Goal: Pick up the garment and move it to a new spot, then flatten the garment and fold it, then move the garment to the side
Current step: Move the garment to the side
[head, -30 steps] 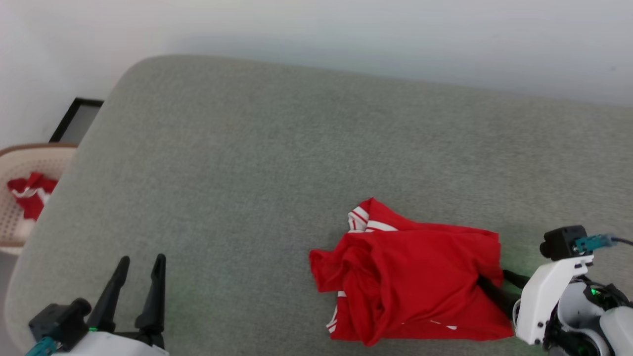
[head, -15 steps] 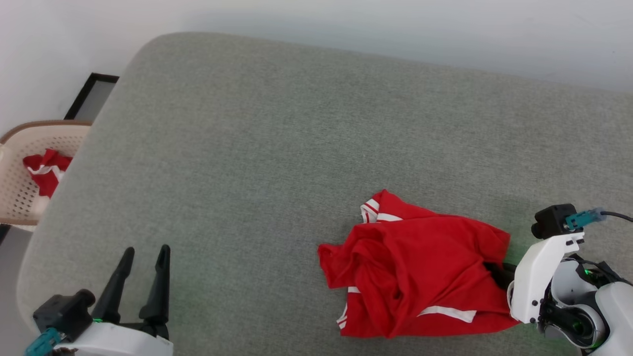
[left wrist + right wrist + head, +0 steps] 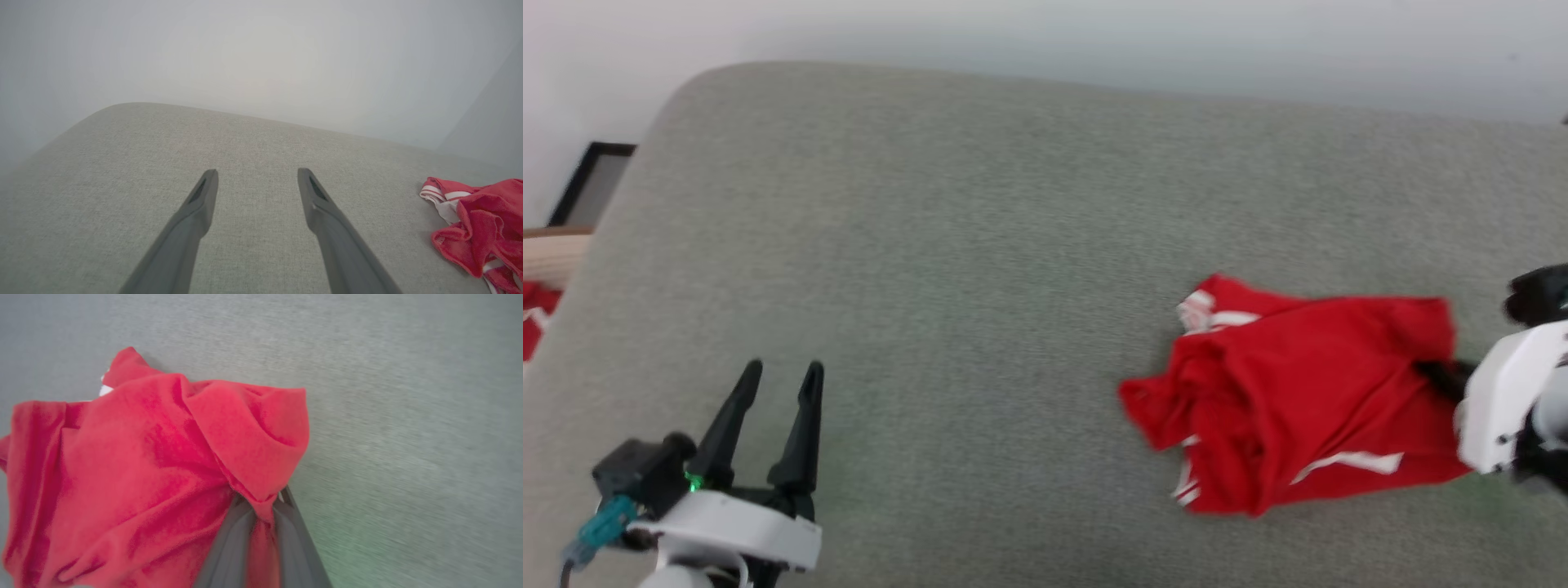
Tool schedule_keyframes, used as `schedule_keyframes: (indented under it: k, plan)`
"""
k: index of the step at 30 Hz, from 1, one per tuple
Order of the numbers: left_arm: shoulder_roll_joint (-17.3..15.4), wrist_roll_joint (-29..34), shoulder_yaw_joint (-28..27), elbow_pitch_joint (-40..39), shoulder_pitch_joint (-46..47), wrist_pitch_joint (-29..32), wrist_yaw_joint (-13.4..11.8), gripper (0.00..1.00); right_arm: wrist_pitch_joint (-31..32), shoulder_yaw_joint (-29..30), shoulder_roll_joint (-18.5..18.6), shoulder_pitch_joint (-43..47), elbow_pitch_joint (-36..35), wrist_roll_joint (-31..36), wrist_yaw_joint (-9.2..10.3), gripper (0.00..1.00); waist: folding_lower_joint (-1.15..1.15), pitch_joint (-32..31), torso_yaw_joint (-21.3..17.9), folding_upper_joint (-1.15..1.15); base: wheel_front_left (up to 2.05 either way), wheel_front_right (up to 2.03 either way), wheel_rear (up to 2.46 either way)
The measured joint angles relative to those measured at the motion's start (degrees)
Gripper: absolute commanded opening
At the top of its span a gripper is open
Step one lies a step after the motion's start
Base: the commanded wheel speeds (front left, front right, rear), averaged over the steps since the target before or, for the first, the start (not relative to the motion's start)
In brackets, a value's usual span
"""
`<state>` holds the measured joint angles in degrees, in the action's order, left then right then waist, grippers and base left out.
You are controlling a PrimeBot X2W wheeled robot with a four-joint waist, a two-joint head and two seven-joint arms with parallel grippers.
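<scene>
The garment [image 3: 1298, 392], crumpled at 4 o'clock on the cushion [image 3: 980, 245], has just been pinched at its edge by the right gripper [image 3: 263, 506]; lifting can probably follow. The left gripper [image 3: 778, 384] is held open.

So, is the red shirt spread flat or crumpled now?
Crumpled. The garment lies bunched in folds on the grey cushion, one edge pinched in the right gripper.

We saw a grey-green upholstered surface [image 3: 980, 245] with a rounded far-left corner. On it, toward its right side, lay a crumpled red jersey T-shirt [image 3: 1307, 408] with white-striped trim.
</scene>
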<state>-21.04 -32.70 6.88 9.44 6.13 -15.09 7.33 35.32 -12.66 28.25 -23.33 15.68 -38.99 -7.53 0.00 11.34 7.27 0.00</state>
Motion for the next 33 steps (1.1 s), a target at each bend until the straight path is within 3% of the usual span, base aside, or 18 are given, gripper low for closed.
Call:
schedule_keyframes:
  k: [16,33]
  plan:
    - [-3.4,-0.6,7.6,-0.6,10.6,0.0,0.0,1.00,0.6,5.8,11.4,-7.4,-3.2,6.2,0.00,0.00,0.00,4.9,-9.6,0.00,0.00,0.00,0.00]
    - [-7.2,-1.7,16.2,0.4,21.3,0.0,0.0,1.00,-12.1,4.4,20.3,-13.9,8.2,13.2,-0.01,0.00,0.00,13.7,-17.9,0.00,0.00,0.00,0.00]
